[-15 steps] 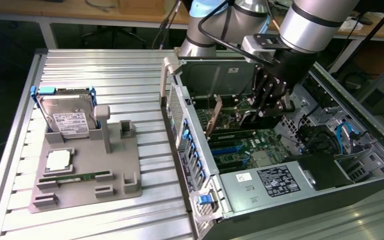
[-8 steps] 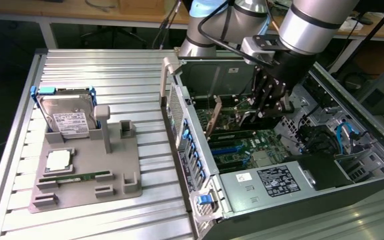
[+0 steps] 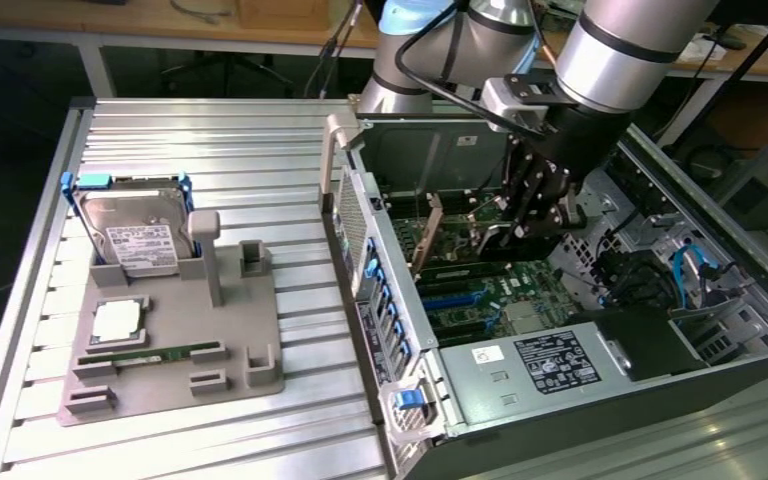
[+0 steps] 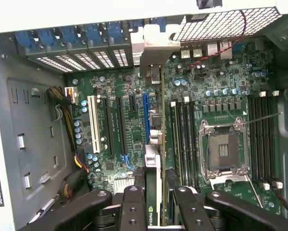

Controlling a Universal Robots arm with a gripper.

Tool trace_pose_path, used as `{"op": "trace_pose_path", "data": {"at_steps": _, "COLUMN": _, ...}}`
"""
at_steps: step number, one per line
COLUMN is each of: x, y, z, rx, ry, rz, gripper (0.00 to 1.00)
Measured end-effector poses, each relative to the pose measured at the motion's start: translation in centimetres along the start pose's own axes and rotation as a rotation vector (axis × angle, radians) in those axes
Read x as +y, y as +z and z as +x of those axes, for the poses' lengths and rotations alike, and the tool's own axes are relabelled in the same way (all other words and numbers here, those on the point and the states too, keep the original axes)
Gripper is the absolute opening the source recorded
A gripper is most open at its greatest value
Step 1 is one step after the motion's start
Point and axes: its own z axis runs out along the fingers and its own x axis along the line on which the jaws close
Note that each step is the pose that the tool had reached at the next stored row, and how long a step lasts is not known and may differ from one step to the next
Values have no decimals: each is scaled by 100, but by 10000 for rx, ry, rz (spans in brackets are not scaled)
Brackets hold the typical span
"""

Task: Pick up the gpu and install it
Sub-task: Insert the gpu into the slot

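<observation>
Gripper is inside the open PC case, fingers clamped narrow on the gpu, which it holds edge-on and upright over the motherboard. In the wrist view the card runs as a thin vertical strip from between the fingers up to its silver bracket at the rear slot wall, just beside the blue expansion slot. Can't tell whether its edge is seated in a slot or only touching. White slot and black slots sit beside the blue one; the empty CPU socket and RAM slots lie on the card's other side.

On the exterior view's left, well apart from the case, a grey parts fixture sits on the ribbed aluminium table. It holds a hard drive in a blue frame, a CPU and a RAM stick.
</observation>
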Motion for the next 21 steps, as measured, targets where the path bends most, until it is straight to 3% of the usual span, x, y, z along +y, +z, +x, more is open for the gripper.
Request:
{"op": "trace_pose_path", "data": {"at_steps": 5, "x": 0, "y": 15, "z": 1, "rx": -3, "ry": 0, "rz": 1, "gripper": 27}}
{"op": "trace_pose_path", "data": {"at_steps": 17, "x": -3, "y": 284, "z": 10, "rx": 9, "ry": -788, "rz": -8, "gripper": 27}}
{"op": "trace_pose_path", "data": {"at_steps": 21, "x": 37, "y": 368, "z": 14, "rx": 12, "ry": -1052, "rz": -10, "gripper": 27}}
